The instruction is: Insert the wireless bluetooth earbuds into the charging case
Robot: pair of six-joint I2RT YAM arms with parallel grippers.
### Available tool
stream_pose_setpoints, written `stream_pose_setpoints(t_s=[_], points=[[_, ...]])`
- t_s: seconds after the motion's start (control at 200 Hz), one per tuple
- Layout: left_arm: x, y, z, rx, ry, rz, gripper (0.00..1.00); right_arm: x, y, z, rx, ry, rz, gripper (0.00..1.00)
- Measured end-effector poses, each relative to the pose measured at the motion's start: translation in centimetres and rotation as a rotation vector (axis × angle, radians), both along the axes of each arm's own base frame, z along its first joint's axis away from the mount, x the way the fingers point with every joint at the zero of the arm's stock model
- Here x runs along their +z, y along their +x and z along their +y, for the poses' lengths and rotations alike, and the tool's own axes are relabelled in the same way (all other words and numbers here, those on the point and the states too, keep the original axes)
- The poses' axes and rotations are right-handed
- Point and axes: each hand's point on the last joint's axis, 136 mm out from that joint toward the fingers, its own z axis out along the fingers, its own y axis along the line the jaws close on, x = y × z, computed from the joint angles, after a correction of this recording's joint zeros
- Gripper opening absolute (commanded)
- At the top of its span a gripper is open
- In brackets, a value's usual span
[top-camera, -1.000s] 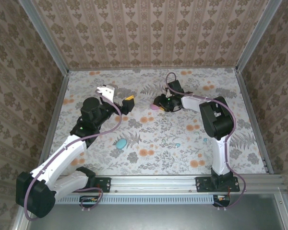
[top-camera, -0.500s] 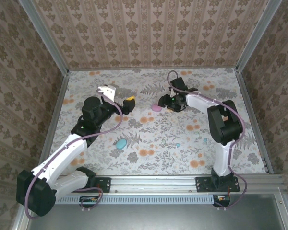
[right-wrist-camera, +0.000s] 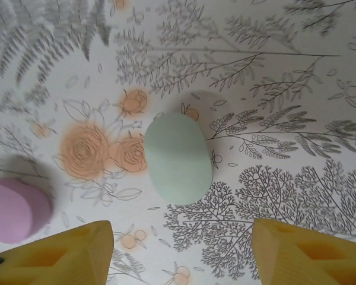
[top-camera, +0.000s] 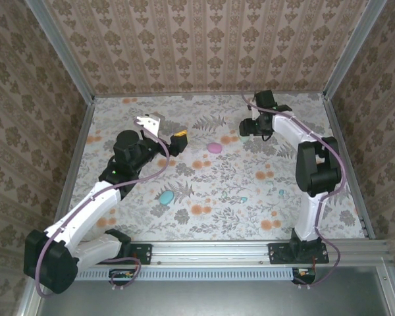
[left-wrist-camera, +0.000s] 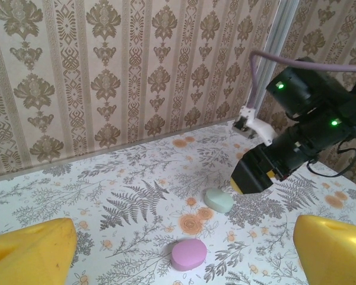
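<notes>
While the bluish earbud (top-camera: 243, 199) and the mint earbud (top-camera: 281, 193) lie loose on the table (top-camera: 224, 224), well behind the right tool (top-camera: 249, 131) and back toward its arm's base, no part of the insertion is done. Both are tiny in the top view, and I cannot tell how they are turned. Neither touches a case.

The mint case (right-wrist-camera: 178, 157) lies flat just beneath and ahead of the right tool, in line with the gap between its yellow fingers (right-wrist-camera: 65, 252), which stand spread wide with nothing between them. The case looks closed, a smooth oval with no lid raised. The pink case (left-wrist-camera: 188, 253) sits near it, off to that tool's left and out in front of the left tool (top-camera: 162, 130), and it also looks closed. The left tool is spread wide too, and empty. A teal case (top-camera: 166, 196) rests behind the left tool, beside its forearm.

By my judgement everything is left to do: opening a case, picking up each earbud, and seating it inside.
</notes>
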Motion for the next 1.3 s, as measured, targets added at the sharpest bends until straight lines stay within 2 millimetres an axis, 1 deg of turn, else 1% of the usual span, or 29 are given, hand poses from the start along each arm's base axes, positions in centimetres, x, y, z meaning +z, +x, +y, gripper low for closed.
stream_pose_setpoints(t_s=[0.09,0.175,0.275,0.445,0.505,0.76,0.995,1.02,1.095,1.19,1.3], points=[[-0.1,0.0,0.0,0.000,0.001,0.002,0.95,-1.5,-0.1,0.2,0.049,-0.028,0.035,0.70],[0.0,0.0,0.0,0.000,0.001,0.001,0.95,-2.4,-0.3,0.1,0.081,-0.050,0.064,0.71],[0.2,0.0,0.0,-0.002,-0.001,-0.002,0.95,-2.9,0.1,0.1,0.103,-0.065,0.073,0.70],[0.4,0.0,0.0,-0.003,-0.003,-0.005,0.95,-3.3,1.4,0.4,0.132,-0.076,0.068,0.68],[0.4,0.0,0.0,-0.003,-0.003,-0.005,0.95,-3.7,1.8,0.5,0.141,-0.080,0.071,0.67],[0.3,0.0,0.0,-0.002,-0.002,-0.004,0.95,-5.3,2.2,1.2,0.177,-0.079,0.112,0.65],[0.1,0.0,0.0,-0.002,0.004,0.006,0.95,-6.1,2.0,1.4,0.197,-0.087,0.134,0.58],[0.1,0.0,0.0,-0.002,0.004,0.007,0.95,-6.2,2.0,1.4,0.199,-0.088,0.136,0.55],[0.0,0.0,0.0,0.001,0.006,0.010,0.95,-6.3,2.0,1.4,0.205,-0.095,0.136,0.52],[-0.2,0.0,0.0,0.001,0.010,0.017,0.95,-6.3,2.1,1.4,0.208,-0.096,0.133,0.44],[-0.6,-0.1,0.1,0.002,0.018,0.031,0.96,-6.3,2.1,1.5,0.210,-0.095,0.131,0.40]])
